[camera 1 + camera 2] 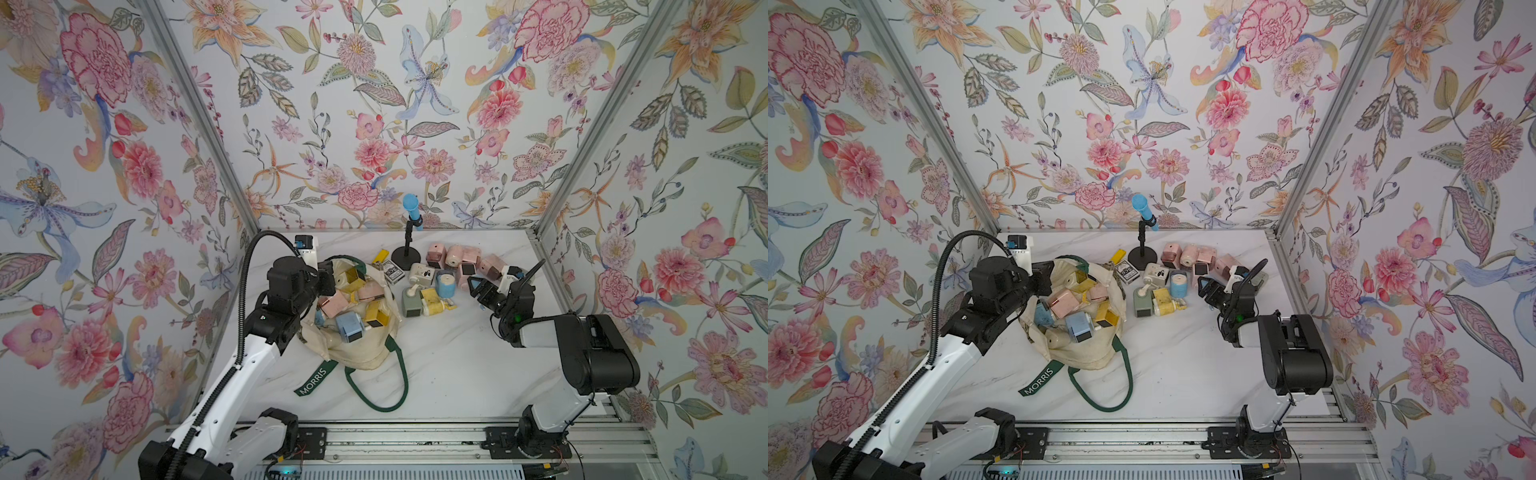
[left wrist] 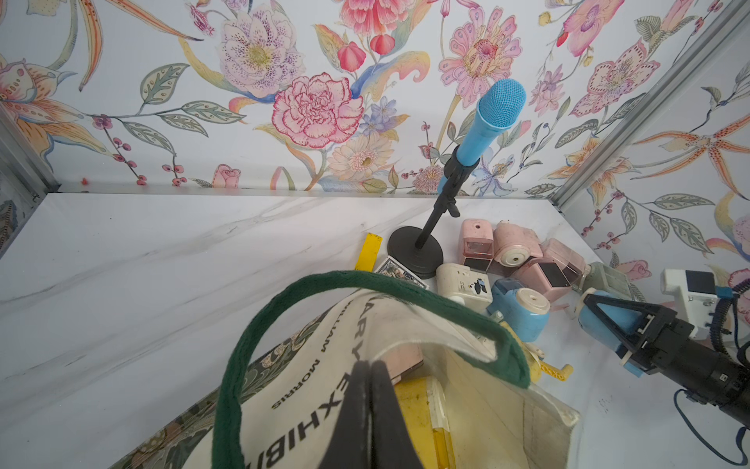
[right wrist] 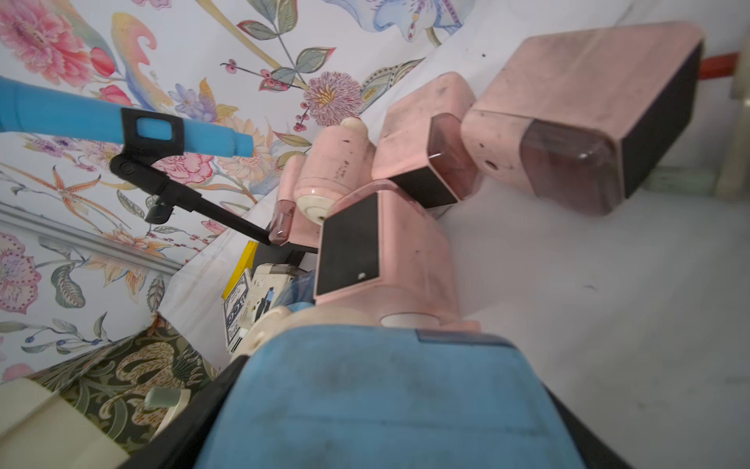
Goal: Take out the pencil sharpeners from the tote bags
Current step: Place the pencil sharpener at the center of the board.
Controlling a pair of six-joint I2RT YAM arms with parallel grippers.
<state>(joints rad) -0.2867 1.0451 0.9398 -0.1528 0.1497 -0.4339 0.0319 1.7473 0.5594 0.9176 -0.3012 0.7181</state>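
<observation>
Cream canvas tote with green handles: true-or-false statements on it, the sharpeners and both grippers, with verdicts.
1. The cream canvas tote bag holds several pastel plastic sharpeners. True.
2. The right gripper is empty. False: it grips a light blue plastic sharpener.
3. The left gripper stands wide open. False: it is shut, pinching the tote's rim.
4. The blue microphone on its black stand lies flat. False: the stand holds it up, tilted.
5. Pink sharpeners lie on the white table, outside the bag. True.
</observation>
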